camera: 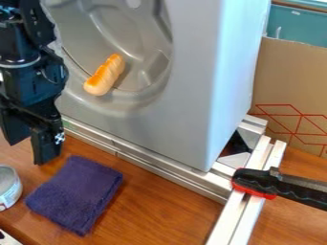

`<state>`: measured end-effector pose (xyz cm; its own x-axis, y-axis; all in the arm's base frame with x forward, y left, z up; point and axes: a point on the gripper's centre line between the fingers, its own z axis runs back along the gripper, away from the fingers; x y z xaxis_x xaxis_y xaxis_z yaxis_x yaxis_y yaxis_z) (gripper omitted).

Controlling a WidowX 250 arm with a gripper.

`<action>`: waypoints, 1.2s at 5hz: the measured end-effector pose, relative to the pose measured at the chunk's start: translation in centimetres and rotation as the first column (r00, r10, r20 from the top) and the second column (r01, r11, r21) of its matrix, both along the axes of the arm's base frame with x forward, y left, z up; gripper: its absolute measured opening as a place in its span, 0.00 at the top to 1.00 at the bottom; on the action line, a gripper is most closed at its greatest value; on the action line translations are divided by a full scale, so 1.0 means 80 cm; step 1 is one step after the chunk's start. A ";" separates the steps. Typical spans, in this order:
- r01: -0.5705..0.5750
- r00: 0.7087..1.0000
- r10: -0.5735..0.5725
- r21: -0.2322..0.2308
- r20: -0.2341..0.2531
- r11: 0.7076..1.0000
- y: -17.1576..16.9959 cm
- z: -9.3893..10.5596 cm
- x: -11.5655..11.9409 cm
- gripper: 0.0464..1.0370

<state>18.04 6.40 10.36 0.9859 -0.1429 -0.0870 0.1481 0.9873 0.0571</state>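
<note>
While a cloth [75,194] lies on the wooden table [169,210], cardboard [290,76] stands behind.

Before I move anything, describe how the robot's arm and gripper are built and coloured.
The arm is black and chunky, made of blocky, stacked parts, with a thin greyish ring around it. The gripper is black too, with two thick, squared fingers; one has a small black-and-white marking on its side.

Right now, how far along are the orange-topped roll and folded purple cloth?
Seemingly done: the roll lies in the round grey recess. In hand: nothing; the black gripper hangs open near the cloth. Perhaps left: lifting the cloth off the wooden table.
</note>
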 end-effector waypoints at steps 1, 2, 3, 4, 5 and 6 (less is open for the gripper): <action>-0.004 1.000 0.004 -0.005 -0.013 1.000 -0.001 -0.004 -0.002 0.04; -0.021 1.000 0.021 -0.004 0.019 1.000 0.001 -0.033 0.010 0.04; -0.023 0.999 0.025 -0.056 0.029 0.998 0.012 -0.056 0.018 0.04; -0.030 0.999 0.032 -0.077 0.025 0.997 0.022 -0.080 0.027 0.04; -0.044 0.999 0.045 -0.055 0.018 0.998 0.033 -0.097 0.040 0.04; -0.079 0.996 0.080 -0.046 0.034 0.996 0.038 -0.112 0.051 0.04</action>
